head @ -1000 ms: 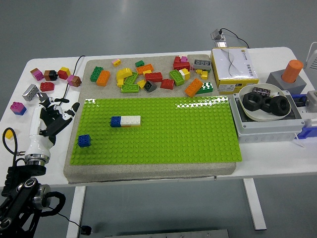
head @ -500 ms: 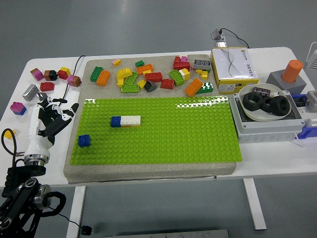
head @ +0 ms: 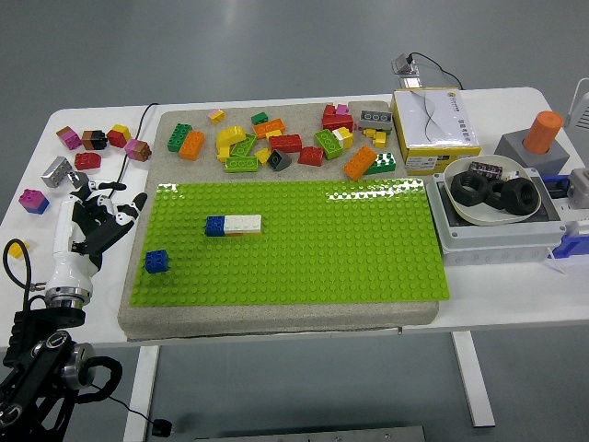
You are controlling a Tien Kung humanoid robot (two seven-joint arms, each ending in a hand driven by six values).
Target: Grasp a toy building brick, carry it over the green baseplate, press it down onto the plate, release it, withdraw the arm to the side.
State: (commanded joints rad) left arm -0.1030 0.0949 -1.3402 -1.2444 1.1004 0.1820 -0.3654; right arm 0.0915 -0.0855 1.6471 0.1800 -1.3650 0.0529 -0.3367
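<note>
Lying in a loose heap along the far strip of the grey mat, the bricks [head: 285, 143] wait beyond the far edge of the green baseplate [head: 350, 249]; a second, smaller group [head: 92, 140] sits on the bare table at the far left, with a grey brick [head: 57, 170] and a pink one [head: 33, 200] nearest to the arm. On the plate itself a blue brick [head: 156, 261] stands near the left edge and a blue-and-white row [head: 233, 225] is a little further in. The left hand [head: 97, 221] hovers just beside the plate's left edge, fingers spread and relaxed, holding nothing. From this hand the left group lies forward and slightly to the left, quite near, while the big heap lies forward and well to the right. So I think the grey or pink brick is the easier one to take; the grey one has its long axis running diagonally. The right arm is not visible, therefore the left hand is the only candidate.
</note>
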